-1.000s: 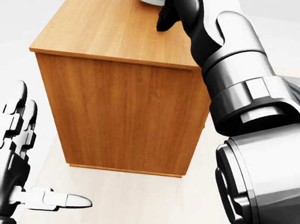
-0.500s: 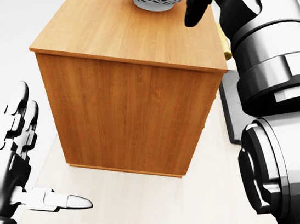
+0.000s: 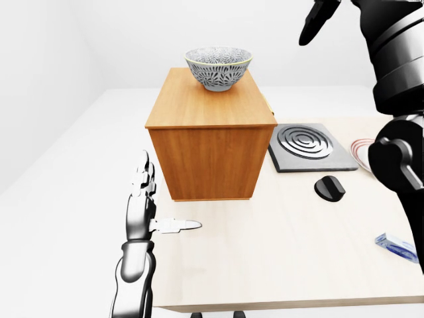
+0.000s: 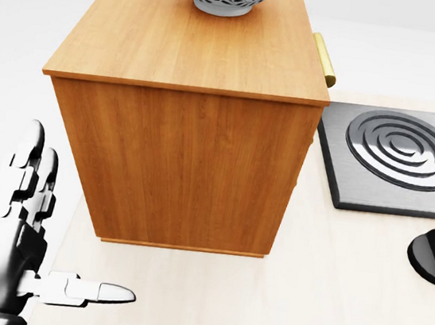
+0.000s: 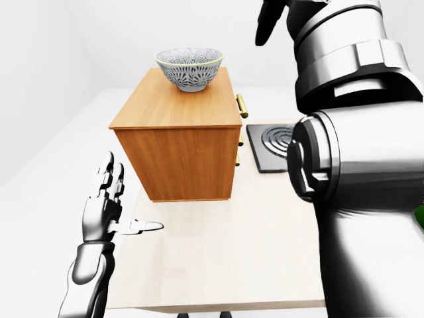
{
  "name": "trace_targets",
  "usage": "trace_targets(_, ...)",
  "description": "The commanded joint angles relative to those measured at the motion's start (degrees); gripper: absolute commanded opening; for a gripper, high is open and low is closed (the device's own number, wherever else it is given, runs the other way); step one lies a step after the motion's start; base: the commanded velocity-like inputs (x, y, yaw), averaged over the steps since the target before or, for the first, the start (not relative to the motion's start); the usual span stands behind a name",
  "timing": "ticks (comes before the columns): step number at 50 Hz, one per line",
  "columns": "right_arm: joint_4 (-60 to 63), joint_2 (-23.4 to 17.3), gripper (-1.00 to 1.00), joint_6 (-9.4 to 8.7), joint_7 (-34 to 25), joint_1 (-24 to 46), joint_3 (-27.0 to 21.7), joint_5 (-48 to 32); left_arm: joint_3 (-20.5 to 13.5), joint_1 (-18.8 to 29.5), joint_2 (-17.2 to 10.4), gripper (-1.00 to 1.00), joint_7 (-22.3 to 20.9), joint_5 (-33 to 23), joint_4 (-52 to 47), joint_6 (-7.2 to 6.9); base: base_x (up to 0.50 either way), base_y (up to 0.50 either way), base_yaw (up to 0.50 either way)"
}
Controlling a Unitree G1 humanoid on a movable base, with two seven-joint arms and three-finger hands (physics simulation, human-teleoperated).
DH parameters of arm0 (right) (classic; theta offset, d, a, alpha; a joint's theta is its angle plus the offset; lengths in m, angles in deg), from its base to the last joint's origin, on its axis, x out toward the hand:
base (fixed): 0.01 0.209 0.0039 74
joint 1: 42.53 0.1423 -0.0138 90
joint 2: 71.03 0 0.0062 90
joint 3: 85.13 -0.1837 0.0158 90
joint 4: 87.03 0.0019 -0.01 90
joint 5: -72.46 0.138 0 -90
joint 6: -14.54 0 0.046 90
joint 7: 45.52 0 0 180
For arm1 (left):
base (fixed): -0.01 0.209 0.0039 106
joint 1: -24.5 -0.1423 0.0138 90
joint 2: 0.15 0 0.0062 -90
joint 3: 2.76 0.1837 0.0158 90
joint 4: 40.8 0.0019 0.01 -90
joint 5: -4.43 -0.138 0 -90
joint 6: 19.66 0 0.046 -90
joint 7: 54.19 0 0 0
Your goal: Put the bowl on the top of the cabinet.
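A grey-and-white patterned bowl (image 3: pixel 218 66) stands upright on top of the wooden cabinet (image 3: pixel 209 109), toward the top's far end. My right hand (image 3: pixel 317 21) is raised high, above and to the right of the bowl. Its dark fingers hang open with nothing in them, and it does not show in the head view. Low on the left, my left hand (image 3: pixel 162 199) is held up over the table's left part, fingers straight and thumb stuck out sideways, open and empty, short of the cabinet's near face.
Right of the cabinet lies a grey burner plate (image 3: pixel 306 146) with rings, and a black knob (image 3: pixel 329 189) beside it. A plate rim (image 3: pixel 361 154) and a blue packet (image 3: pixel 396 246) sit at the far right. A brass handle (image 4: pixel 324 59) sticks out of the cabinet's right side.
My right arm has lifted up and away from the bowl and left the head view. The bowl stays on the cabinet. The left hand has not moved.
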Motion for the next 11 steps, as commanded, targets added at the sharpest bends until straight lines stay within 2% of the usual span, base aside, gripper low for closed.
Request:
trace_targets(1,-0.18,-6.34,1.00,0.00,-1.62,3.92,-2.06,-0.56,-0.02,0.03,-0.01,1.00,0.08,0.03,-0.25,0.00,0.00,0.00,0.00)
trace_targets(11,-0.06,-10.97,1.00,0.00,-1.63,4.17,-3.94,1.55,-0.20,0.38,-0.01,1.00,0.25,0.00,0.46,0.00,0.00,0.00,0.00)
